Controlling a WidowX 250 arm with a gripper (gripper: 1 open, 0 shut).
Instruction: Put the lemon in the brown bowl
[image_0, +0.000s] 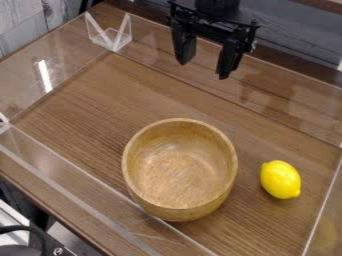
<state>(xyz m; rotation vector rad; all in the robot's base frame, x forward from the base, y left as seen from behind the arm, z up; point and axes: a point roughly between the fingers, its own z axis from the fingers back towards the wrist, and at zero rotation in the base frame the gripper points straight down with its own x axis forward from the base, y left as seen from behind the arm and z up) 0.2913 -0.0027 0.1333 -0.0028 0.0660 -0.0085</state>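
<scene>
One lemon, bright yellow, lies on the wooden table, apart from and to the right of the brown bowl in my camera view. One black gripper, mine to operate: above the far side of the table, fingers spread, nothing between them.

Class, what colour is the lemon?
Bright yellow: the lemon shows best in the camera view.
</scene>
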